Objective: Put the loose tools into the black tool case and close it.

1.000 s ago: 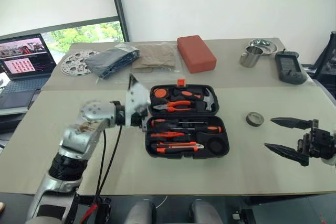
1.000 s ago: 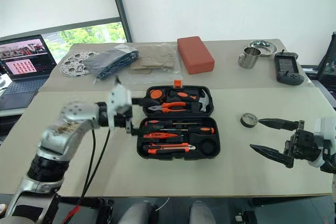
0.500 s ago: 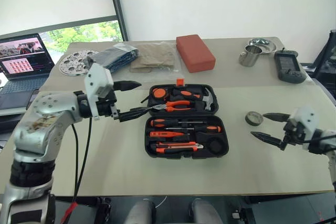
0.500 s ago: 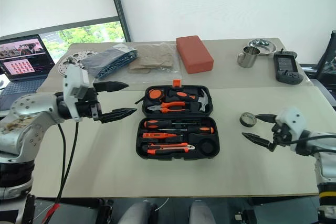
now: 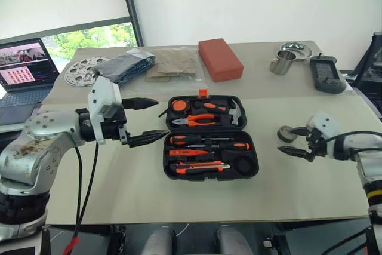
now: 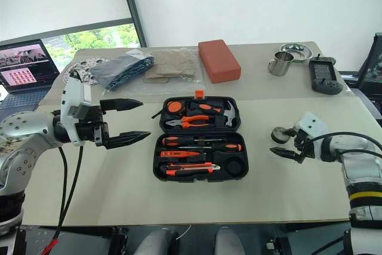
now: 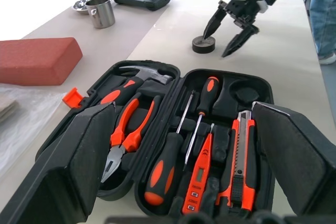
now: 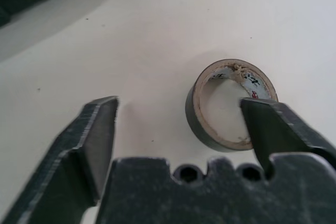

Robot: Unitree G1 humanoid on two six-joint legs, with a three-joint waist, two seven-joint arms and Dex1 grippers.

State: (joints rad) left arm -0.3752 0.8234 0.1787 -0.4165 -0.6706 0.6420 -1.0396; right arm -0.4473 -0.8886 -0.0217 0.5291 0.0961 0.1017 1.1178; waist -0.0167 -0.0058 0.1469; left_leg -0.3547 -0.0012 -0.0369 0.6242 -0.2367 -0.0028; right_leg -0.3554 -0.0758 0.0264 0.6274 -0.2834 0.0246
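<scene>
One finger of right gripper perhaps inside tape roll.

Silver arms, scuffed; white wrist housings — black pointed fingers; black cables.

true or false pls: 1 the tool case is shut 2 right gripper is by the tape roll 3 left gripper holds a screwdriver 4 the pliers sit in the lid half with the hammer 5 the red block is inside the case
1. False. The black tool case lies open on the table, both halves showing.
2. True. The right gripper is open at the tape roll, one finger over the roll's hole and the other out on the table beside it.
3. False. The left gripper is open and empty, beside the case.
4. True. The pliers lie next to the hammer in the half with the orange latch.
5. False. The red block sits on the table beyond the case.
</scene>
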